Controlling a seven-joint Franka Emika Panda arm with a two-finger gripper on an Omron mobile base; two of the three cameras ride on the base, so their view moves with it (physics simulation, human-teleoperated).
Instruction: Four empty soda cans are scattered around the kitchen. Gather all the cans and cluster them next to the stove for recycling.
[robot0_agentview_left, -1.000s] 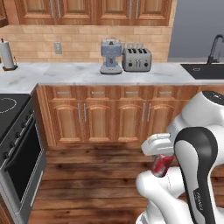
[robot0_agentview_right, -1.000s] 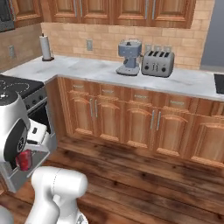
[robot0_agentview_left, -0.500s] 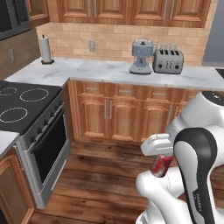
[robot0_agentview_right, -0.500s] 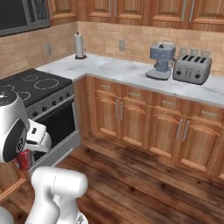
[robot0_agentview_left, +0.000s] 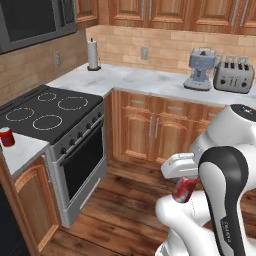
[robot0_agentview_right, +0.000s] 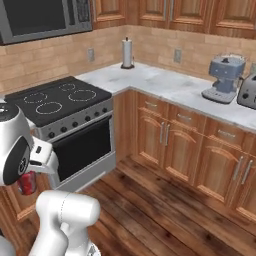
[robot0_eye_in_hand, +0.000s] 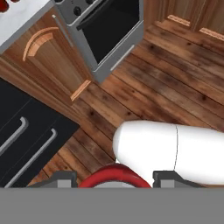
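My gripper hangs low in front of my body, shut on a red soda can with a silver rim. The right base view has the same can in the gripper at the lower left. In the hand view the can's red rim sits between the fingertips. The stove with white burner rings stands at the left, also seen from the right base view. A second soda can stands upright on the counter strip left of the stove, and its edge shows as a can at the hand view's corner.
A microwave hangs above the stove. On the marble corner counter stand a paper towel roll, a coffee machine and a toaster. Wooden cabinets line the walls; wood floor lies between me and the oven door.
The whole picture has swung as the base turned left: the stove and the can beside it have come into view. The can stays held in the gripper.
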